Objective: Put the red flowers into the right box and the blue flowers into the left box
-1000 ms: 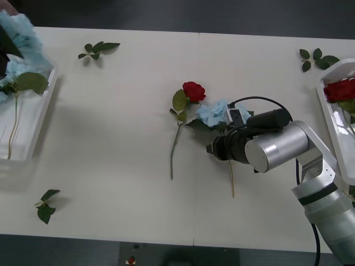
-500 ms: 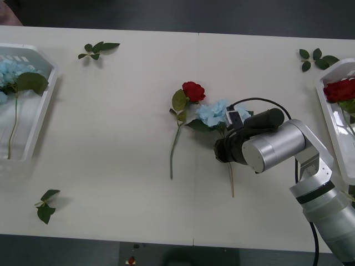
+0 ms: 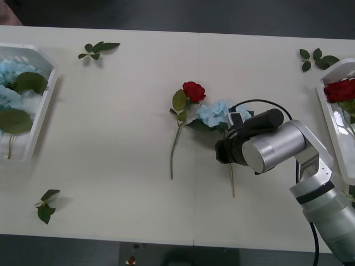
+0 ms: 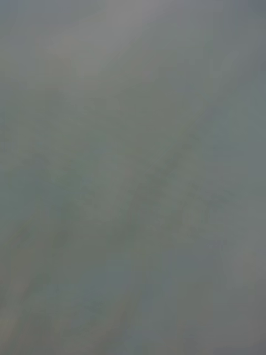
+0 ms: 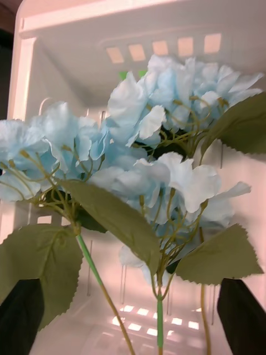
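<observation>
**A:** Where are the flowers on the table [image 3: 111, 138]?

**B:** In the middle of the front view, one of the red flowers [image 3: 193, 91] lies with its stem going down and a bit to the left. Just beside it, to the right, lies one of the blue flowers [image 3: 215, 113], and its leaf reaches toward the stem of the rose. The stem of this blue one goes down under the right gripper [image 3: 223, 152].

**A:** Does the right gripper hold it?

**B:** I cannot tell. The gripper is directly over the blue stem, low to the table, but its fingers are hidden by the arm. The right wrist view gives only a grey blur.

**A:** And the boxes?

**B:** The left box [image 3: 44, 105] is at the left edge of the front view, with blue flowers and big leaves inside. The right box [image 3: 333, 130] is at the right edge, with a red bloom in it.

**A:** The left gripper [image 5: 133, 319]?

**B:** In the left wrist view its two black fingers [image 5: 21, 313] stand apart at the lower corners, released, with nothing between them. Before them blue clusters lie inside the white box.

**A:** Anything else?

**B:** Loose leaf sprigs [image 3: 97, 50] lie at the upper left, upper right and lower left of the table.
</observation>
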Controlling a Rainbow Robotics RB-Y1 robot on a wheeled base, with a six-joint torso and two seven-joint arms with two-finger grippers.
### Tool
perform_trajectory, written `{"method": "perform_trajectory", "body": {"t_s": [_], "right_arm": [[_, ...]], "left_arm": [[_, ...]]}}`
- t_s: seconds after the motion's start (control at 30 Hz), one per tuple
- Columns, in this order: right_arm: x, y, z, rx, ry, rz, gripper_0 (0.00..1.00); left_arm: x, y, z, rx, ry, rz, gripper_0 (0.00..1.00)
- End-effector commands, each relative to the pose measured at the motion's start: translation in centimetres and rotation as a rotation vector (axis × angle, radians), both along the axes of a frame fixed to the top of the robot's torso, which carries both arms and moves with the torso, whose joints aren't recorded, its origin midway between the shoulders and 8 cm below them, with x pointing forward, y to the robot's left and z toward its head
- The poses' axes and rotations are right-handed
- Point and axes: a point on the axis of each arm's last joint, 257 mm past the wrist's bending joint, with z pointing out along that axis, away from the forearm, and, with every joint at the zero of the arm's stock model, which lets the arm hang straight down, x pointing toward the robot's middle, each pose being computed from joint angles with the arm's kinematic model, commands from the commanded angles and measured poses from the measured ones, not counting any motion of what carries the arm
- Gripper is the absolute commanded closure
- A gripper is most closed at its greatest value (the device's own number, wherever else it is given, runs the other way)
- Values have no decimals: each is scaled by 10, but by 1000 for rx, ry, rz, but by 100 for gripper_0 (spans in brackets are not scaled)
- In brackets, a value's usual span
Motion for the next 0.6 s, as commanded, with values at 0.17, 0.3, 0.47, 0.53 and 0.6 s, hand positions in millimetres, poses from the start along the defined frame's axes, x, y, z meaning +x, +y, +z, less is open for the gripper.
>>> {"method": "perform_trajectory", "body": {"t_s": [0.17,0.3,0.47,0.53,0.6], "right_arm": [[12,-11,68,13,-98,-6,100],[2,-11,98,49,-97,15,100],[-10,7,158,140,-151,103,100],[-13,18,183,193,-176,143,100],[-16,28,204,245,-197,176,100]], "left_arm": [[10,-58,46,-152,-82,-120,0],[11,-102,69,-259,-113,-162,0],[18,-163,72,-310,-110,-231,0],[22,-181,69,-318,-117,-240,0],[26,-192,66,-315,-125,-244,0]]}}
